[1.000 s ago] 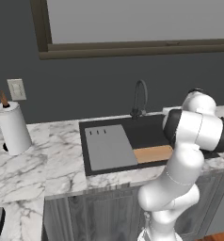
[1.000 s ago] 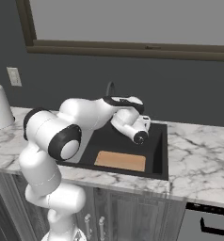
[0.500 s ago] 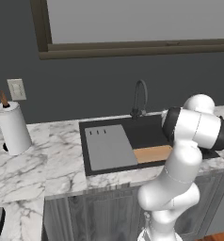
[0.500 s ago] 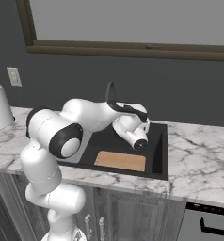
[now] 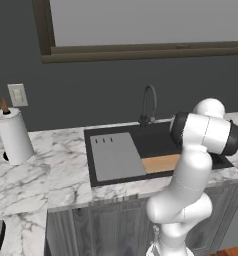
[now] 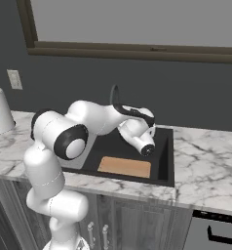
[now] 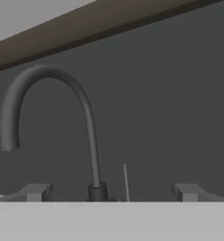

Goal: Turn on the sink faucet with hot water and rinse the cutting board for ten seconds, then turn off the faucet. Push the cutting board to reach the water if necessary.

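The dark gooseneck sink faucet (image 7: 88,122) rises straight ahead in the hand view, its spout arching to the left. My gripper (image 7: 111,193) is open; its fingertips (image 7: 36,192) stand wide apart on either side of the faucet's base, short of it. A thin pale rod (image 7: 125,181) stands just right of that base. No water is in view at the spout. The tan cutting board (image 5: 161,163) (image 6: 125,167) lies flat in the front of the black sink (image 5: 156,141) (image 6: 167,156). My white wrist (image 6: 136,133) hangs over the basin in front of the sink faucet (image 5: 148,102).
A grey flat panel (image 5: 116,156) with three small slots fills the sink's left part. A paper towel roll (image 5: 13,135) stands on the marble counter (image 5: 51,170) at the far left, below a wall outlet (image 5: 17,95). A dark window frame (image 5: 141,50) runs above.
The wrist has sunk slightly over the sink and settled in front of the faucet. The gripper has stayed open, and the board has not moved.
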